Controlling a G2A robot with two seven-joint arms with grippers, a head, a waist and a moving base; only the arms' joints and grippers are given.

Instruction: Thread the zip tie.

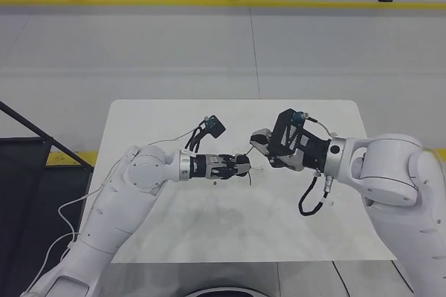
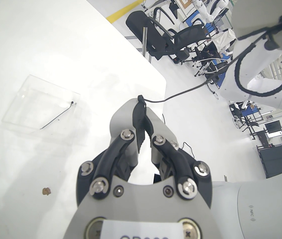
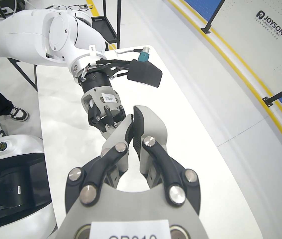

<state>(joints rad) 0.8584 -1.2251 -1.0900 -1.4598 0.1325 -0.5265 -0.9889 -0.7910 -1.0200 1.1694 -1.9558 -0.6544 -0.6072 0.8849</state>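
Lining up the threading, it seems: left claw (image 2: pixel 141 115) clamps the zip tie (image 2: pixel 140 98) by its head above the counter (image 2: pixel 56 50), right claw (image 3: pixel 134 119) pinched together alongside; next, the tail must find the slot.

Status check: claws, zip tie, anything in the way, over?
Left claw shut on zip tie head, strap running toward right arm. Right claw shut, hold on strap unconfirmed. Clear tray with second tie on table, off aside.

A thin black zip tie (image 2: pixel 180 93), its head pinched at the tips of the left end effector (image 2: pixel 141 104), its strap stretching outward, off the surface.
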